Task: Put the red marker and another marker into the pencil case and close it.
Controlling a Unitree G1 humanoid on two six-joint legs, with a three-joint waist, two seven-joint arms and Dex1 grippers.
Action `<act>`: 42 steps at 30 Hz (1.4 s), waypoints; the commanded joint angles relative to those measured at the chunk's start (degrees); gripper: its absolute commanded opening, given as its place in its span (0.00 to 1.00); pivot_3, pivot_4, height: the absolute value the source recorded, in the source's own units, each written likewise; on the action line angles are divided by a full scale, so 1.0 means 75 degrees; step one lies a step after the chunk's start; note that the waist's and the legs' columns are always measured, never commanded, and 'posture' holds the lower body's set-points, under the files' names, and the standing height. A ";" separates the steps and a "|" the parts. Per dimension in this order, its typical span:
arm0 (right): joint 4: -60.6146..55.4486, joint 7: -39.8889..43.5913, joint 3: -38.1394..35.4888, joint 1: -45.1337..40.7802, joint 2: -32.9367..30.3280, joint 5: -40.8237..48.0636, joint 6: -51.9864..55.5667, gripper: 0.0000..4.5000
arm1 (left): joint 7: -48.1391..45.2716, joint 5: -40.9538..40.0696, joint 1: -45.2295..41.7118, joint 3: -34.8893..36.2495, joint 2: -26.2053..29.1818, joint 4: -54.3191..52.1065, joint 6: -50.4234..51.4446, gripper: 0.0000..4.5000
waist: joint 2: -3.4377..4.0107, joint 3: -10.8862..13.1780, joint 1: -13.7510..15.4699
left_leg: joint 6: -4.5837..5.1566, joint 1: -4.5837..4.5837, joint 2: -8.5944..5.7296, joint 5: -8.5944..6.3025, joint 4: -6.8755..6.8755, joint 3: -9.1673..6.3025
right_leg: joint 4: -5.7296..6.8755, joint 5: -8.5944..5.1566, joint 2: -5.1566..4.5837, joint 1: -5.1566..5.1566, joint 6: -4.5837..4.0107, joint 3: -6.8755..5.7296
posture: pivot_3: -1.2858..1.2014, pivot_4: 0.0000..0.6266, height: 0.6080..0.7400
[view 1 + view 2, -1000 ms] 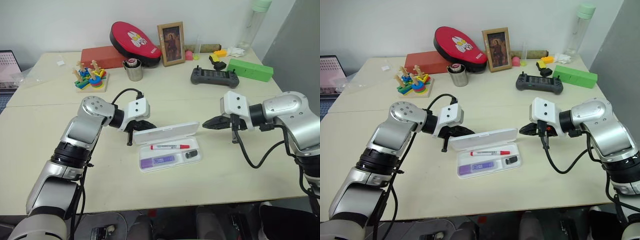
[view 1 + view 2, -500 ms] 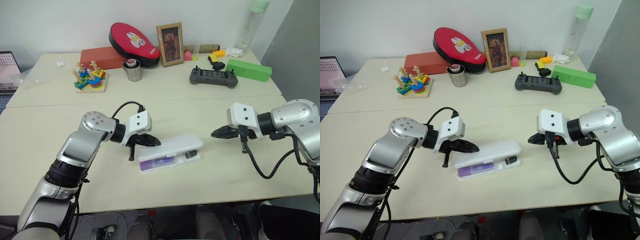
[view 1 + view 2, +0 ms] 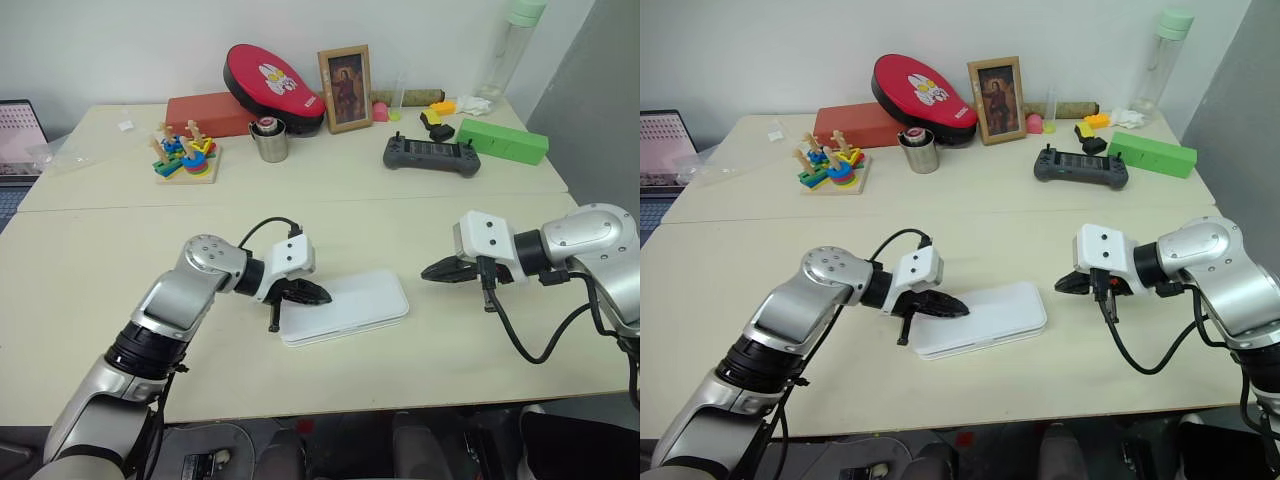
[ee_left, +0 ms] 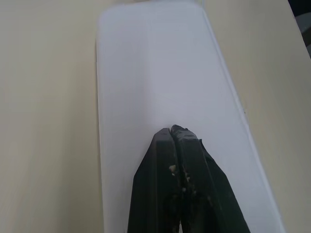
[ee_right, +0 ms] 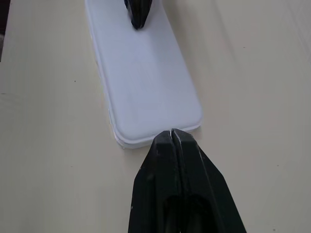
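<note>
**Case lid down, both grippers clenched empty**

Now the pencil case (image 3: 346,306) lies flat on the counter (image 3: 90,260), lower centre of the frame, lid down over the tray so nothing inside shows. The markers can't be seen with the lid down.

The left gripper (image 3: 318,295) has its fingers (image 4: 176,160) pressed together, holding nothing. The tip sits over the lid at the case's left end; the left wrist view has it right on or just above the white lid, can't tell if it touches.

The right gripper (image 3: 430,271) is also clenched, nothing between the fingers (image 5: 171,145). It hangs just off the case's right end, apart from it, pointing toward it.

Back of the counter, upper part of the frame:
- wooden stacking toy (image 3: 183,156), upper left
- metal cup (image 3: 269,141)
- red pouch (image 3: 272,85) on top of a flat red box (image 3: 205,113)
- framed picture (image 3: 344,88), upper centre
- black controller (image 3: 430,155)
- green box (image 3: 501,141), upper right
- clear bottle (image 3: 507,50) with a pale green cap, upper right
</note>
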 commanded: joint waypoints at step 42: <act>0.0346 -0.2363 -0.0965 0.0913 0.1501 0.0601 0.1515 0.00 | 0.5550 -0.1275 0.4278 0.5100 -0.1205 -0.3671 0.0827 0.00 | 0.0006 -0.0009 0.0054 | 0.0000 0.0004 0.0001 0.0000 -0.0010 0.0010 | -0.0018 0.0008 -0.0001 -0.0005 -0.0006 0.0013 | 0.52 0.24 1.00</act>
